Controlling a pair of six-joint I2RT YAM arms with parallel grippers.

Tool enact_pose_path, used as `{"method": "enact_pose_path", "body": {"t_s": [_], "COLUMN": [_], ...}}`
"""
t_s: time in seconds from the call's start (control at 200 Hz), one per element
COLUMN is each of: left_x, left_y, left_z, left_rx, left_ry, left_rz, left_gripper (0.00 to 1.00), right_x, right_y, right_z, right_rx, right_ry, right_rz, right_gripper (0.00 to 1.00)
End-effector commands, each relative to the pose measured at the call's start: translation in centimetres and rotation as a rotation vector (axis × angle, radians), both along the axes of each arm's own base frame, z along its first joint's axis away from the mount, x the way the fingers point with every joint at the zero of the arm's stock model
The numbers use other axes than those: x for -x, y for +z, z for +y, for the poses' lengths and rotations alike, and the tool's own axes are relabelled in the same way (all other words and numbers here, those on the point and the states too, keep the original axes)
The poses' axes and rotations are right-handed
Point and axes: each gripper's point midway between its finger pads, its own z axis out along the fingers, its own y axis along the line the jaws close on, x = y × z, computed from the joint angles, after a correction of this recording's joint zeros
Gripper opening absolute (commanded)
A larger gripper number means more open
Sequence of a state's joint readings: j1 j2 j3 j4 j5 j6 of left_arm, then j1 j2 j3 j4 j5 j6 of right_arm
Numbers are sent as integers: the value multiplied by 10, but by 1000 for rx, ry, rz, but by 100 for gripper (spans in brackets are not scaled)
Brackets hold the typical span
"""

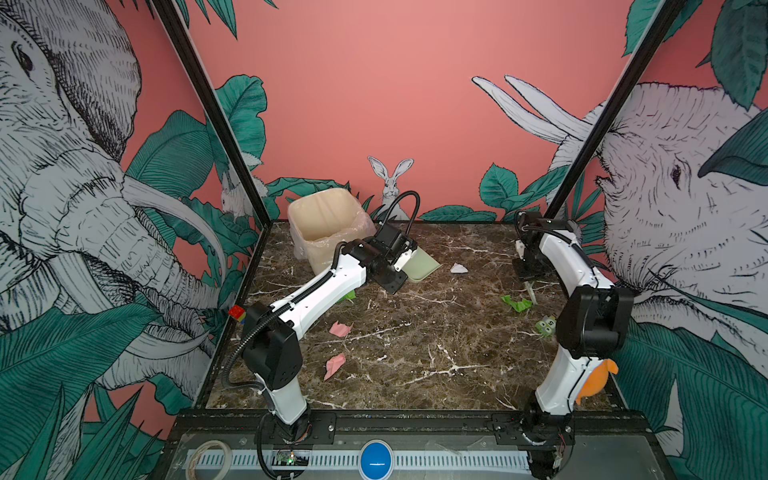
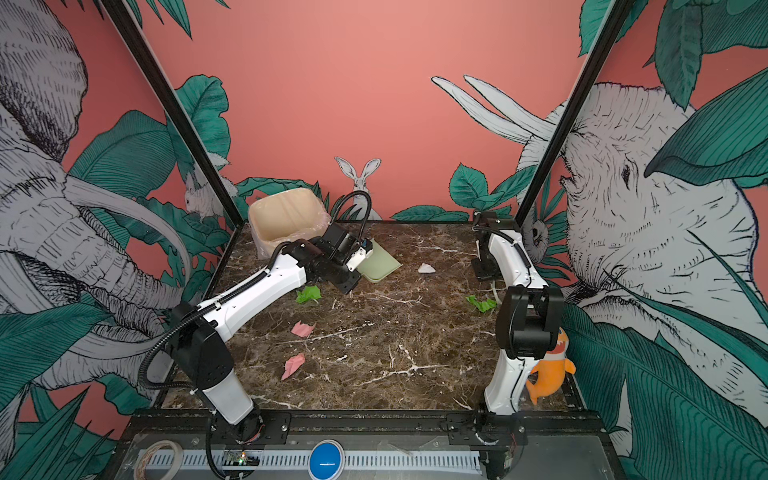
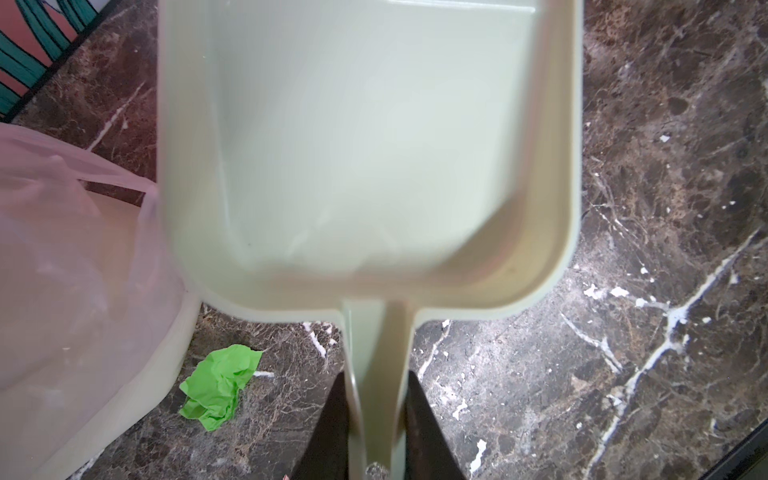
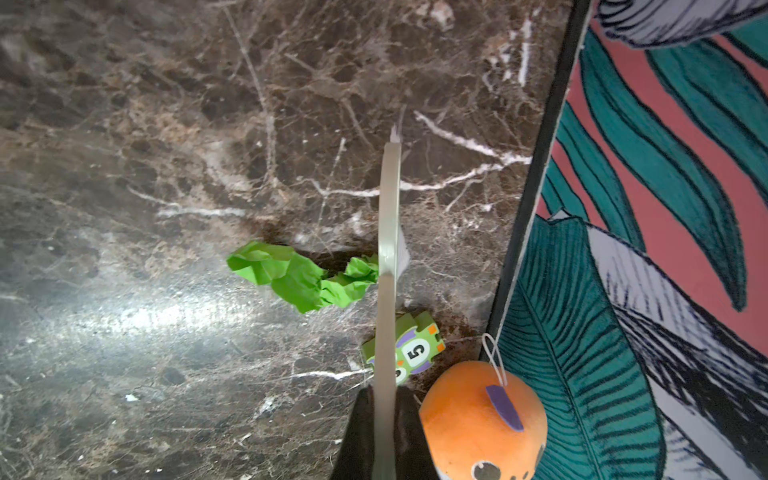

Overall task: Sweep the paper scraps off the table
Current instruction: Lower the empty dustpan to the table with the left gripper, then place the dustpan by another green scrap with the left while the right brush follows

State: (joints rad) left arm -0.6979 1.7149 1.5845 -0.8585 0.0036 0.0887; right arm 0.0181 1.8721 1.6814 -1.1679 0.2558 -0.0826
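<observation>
The left gripper (image 3: pixel 378 419) is clamped on the handle of the pale green dustpan (image 3: pixel 365 145) and holds it tilted at the far side of the table (image 1: pixel 415 340), just beside the lined bin (image 1: pixel 328 220), probably so a load can be tipped in without a long carry. The right gripper (image 4: pixel 384 432) is closed on a thin pale brush (image 4: pixel 388 199), whose tip is down against a crumpled green scrap (image 4: pixel 299 278) near the right edge, seemingly ready to push it inward. The rest lie loose on the table: a second green scrap (image 3: pixel 220 382) by the bin, a pink scrap (image 1: pixel 340 329) and a nearer pink scrap (image 1: pixel 334 365) toward the left, and a white scrap (image 1: pixel 459 268) beside the pan. The orange plush toy (image 4: pixel 478 419) lies at the near right corner and a green number tile (image 4: pixel 415 351) is near the brush.
</observation>
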Motion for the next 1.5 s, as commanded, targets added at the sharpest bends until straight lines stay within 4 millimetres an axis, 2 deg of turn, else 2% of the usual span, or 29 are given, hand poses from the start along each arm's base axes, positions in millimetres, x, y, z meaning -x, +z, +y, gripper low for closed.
{"method": "enact_pose_path", "body": {"t_s": [0.0,0.355,0.485,0.75,0.77,0.975,1.086,1.281,1.386,1.496], "left_x": [4,16,21,34,41,58,71,94,104,115], "left_y": [6,-14,-22,-32,-33,-45,-52,-65,-71,-76], "left_z": [0,10,14,22,15,16,12,8,7,6], "left_rx": [36,-5,-15,-36,-37,-43,-56,-77,-86,-101], "left_ry": [3,3,0,-4,-29,-50,-82,-135,-154,-187], "left_rz": [-2,39,63,98,101,145,176,221,243,258], "left_gripper": [15,15,15,15,15,15,15,15,15,15], "right_x": [15,50,61,79,80,91,94,91,88,89], "right_y": [0,7,6,3,4,18,25,39,41,38], "right_z": [26,95,126,174,177,209,205,174,162,157], "right_rx": [-51,-128,-138,-150,-151,-188,-157,-84,-95,-111], "right_ry": [60,192,277,400,408,475,482,460,427,417], "right_rz": [36,53,81,147,147,133,124,102,98,121], "right_gripper": [0,0,0,0,0,0,0,0,0,0]}}
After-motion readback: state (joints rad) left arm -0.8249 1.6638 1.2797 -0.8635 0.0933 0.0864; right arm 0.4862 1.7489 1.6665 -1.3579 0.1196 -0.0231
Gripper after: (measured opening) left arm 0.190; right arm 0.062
